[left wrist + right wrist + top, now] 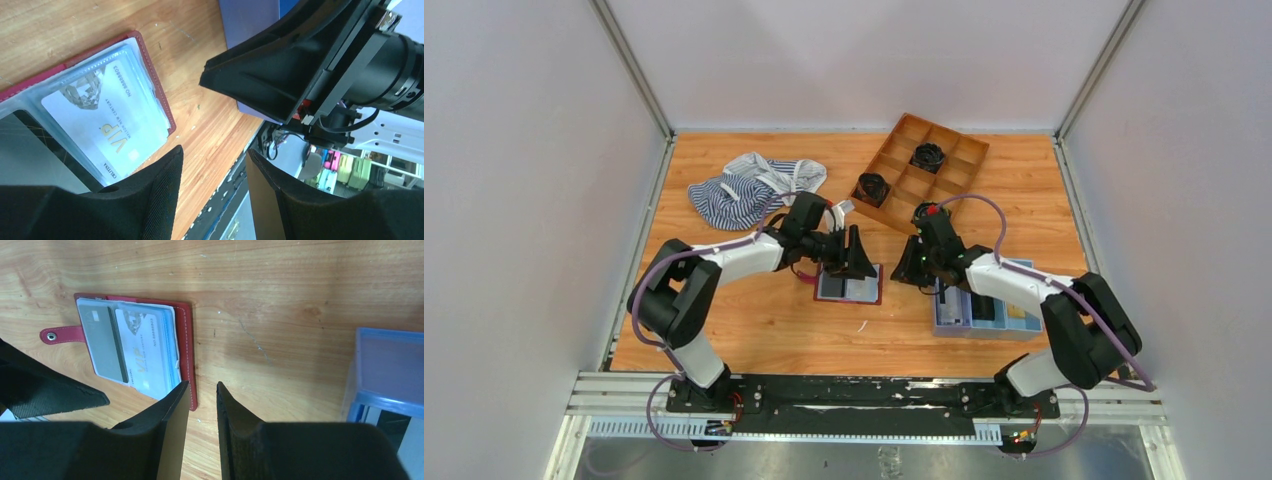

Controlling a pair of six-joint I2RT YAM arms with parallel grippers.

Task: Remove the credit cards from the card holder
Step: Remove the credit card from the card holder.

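Note:
The maroon card holder point(849, 288) lies open on the table, its strap tab point(60, 334) pointing away from the right arm. In its clear pockets sit a pale VIP card point(107, 120) and a grey-dark card point(102, 342). My left gripper point(861, 268) hovers over the holder's far right edge, open and empty; in its wrist view the gripper point(215, 162) hangs beside the holder's corner point(160, 95). My right gripper point(912, 270) is just right of the holder, its jaws a narrow gap apart and empty point(202, 390).
A light-blue tray point(984, 312) stands under the right arm, and it also shows in the right wrist view point(390, 365). A wooden compartment tray point(894, 185) with black coils point(927, 155) is at the back. A striped cloth point(739, 190) lies at back left.

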